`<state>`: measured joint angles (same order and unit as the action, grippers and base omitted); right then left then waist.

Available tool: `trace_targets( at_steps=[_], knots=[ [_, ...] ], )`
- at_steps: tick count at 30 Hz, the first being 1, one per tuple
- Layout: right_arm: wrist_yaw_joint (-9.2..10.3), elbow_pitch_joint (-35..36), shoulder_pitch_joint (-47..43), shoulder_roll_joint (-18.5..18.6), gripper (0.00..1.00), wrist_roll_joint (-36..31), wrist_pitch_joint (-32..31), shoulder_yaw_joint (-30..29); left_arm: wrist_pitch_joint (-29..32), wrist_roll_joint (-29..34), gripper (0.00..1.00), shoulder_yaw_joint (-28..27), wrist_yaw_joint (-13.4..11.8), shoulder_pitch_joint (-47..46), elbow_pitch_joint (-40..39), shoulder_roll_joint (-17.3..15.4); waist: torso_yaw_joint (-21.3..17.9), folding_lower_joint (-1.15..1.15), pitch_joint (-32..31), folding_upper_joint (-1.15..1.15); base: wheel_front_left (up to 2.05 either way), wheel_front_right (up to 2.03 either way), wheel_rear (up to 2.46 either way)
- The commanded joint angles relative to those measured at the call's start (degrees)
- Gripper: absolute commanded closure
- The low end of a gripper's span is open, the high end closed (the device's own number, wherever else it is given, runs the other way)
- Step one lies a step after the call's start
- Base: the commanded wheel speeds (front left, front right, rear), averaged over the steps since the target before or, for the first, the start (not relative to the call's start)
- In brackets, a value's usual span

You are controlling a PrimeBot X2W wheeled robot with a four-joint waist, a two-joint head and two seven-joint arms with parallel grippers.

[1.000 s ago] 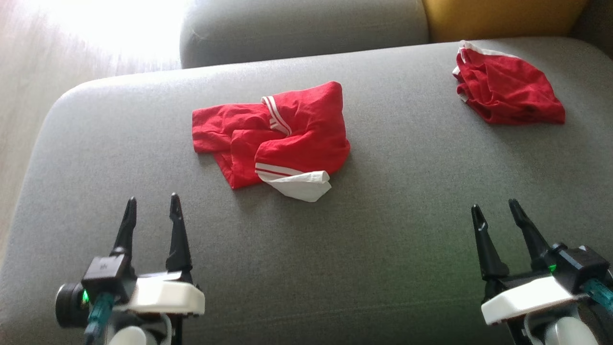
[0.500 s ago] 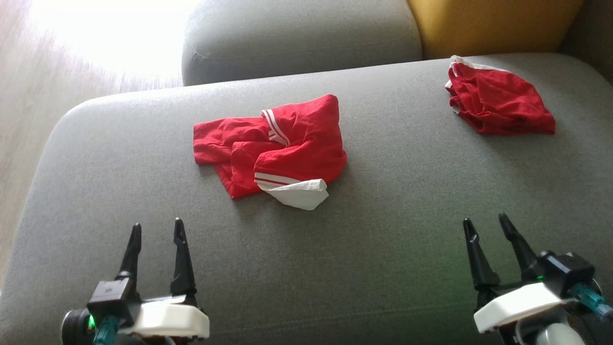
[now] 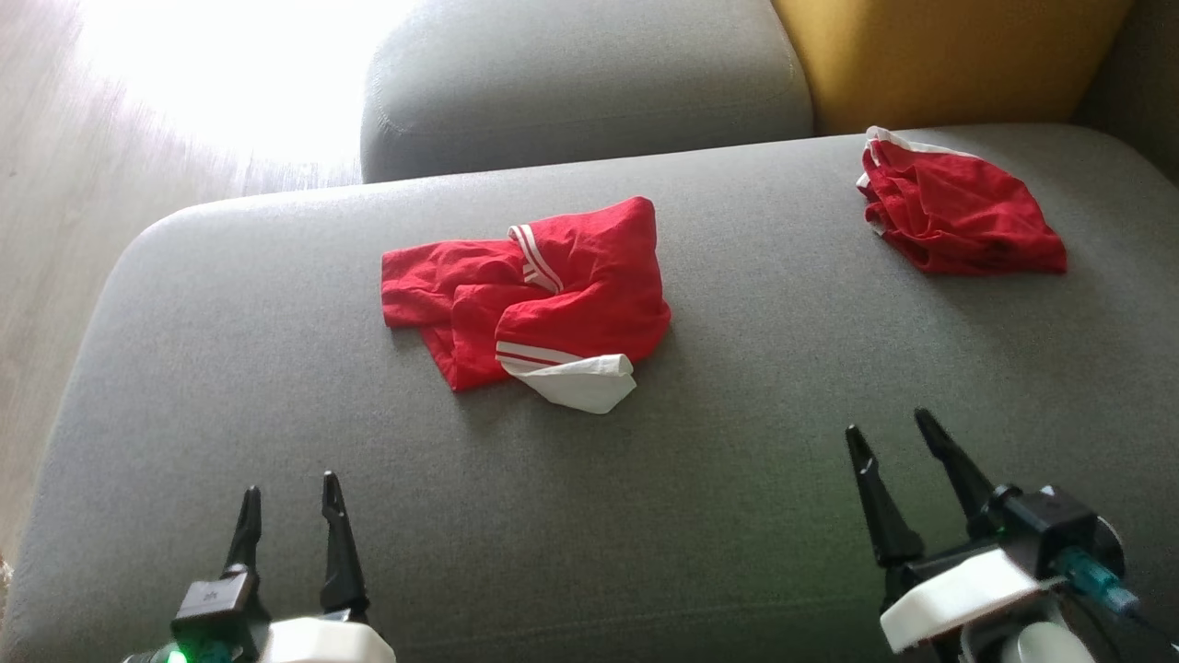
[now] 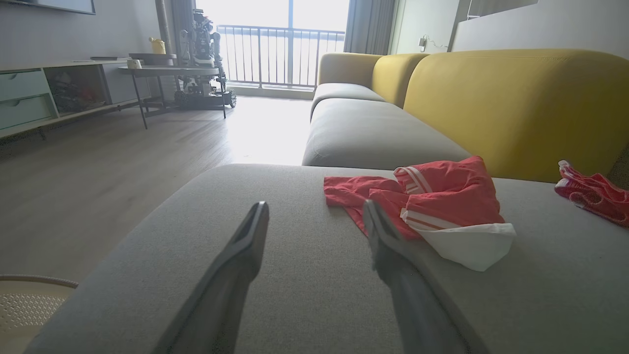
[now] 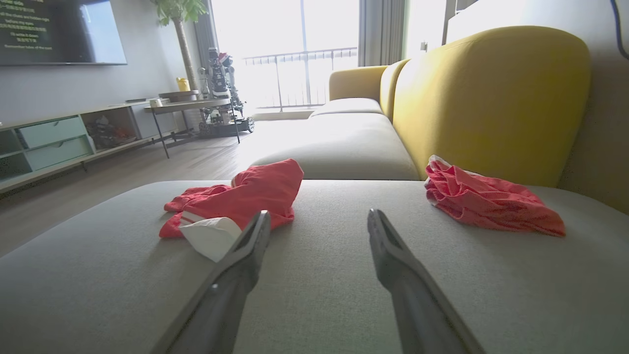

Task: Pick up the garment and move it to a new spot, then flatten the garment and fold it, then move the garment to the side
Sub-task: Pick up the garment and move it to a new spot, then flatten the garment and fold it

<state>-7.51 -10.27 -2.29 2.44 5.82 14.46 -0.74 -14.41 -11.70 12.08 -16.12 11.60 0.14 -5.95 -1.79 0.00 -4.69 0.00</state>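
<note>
Lying crumpled in the middle of grey sofa seat (image 3: pixel 737 479): red garment (image 3: pixel 589 295), well apart from left gripper (image 3: pixel 288 486) and right gripper (image 3: pixel 888 423), jaws of both open and empty. Probably soft, light, limp; better to pinch raised red fold near white hem.

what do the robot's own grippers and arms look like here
The left gripper and right gripper match: two long black fingers tapering to narrow tips, set in a black block on a white shell. A teal cable leaves the right one's block, and a green light glows at the left one's base. A pale rounded forearm sits under the right shell.
</note>
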Motion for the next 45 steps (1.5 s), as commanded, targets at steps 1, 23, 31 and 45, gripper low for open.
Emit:
trace_targets(
  at_steps=[1, 23, 31, 45],
  knots=[
    [0.02, 2.26, 0.80, 0.43, 0.00, -0.54, 0.54, 1.82, -0.59, 0.22, 0.00, -2.39, -0.12, -2.22, -1.63, 0.35, 0.14, 0.00, -0.04, 0.00, 0.00, 0.00, 0.00],
    [0.02, 3.57, 0.12, 0.43, 0.00, -0.73, 0.54, 3.03, -0.59, 1.08, 0.00, -3.31, 2.62, -0.11, -0.92, 1.87, 0.83, 0.00, -0.17, 0.00, 0.00, 0.00, 0.00],
    [0.02, 3.80, 0.19, 0.43, 0.00, -0.41, 0.54, 3.31, -0.59, 1.22, 0.00, -4.16, 3.35, -0.75, -0.45, 2.24, 0.71, 0.00, 0.67, 0.00, 0.00, 0.00, 0.00],
    [0.02, 3.76, 2.56, 0.43, 0.00, -0.05, 0.54, 4.49, -0.59, -1.26, 0.00, 0.76, 10.71, -15.91, 8.88, 2.96, 0.93, 0.00, 8.65, 0.00, 0.00, 0.00, 0.00]
  ],
)
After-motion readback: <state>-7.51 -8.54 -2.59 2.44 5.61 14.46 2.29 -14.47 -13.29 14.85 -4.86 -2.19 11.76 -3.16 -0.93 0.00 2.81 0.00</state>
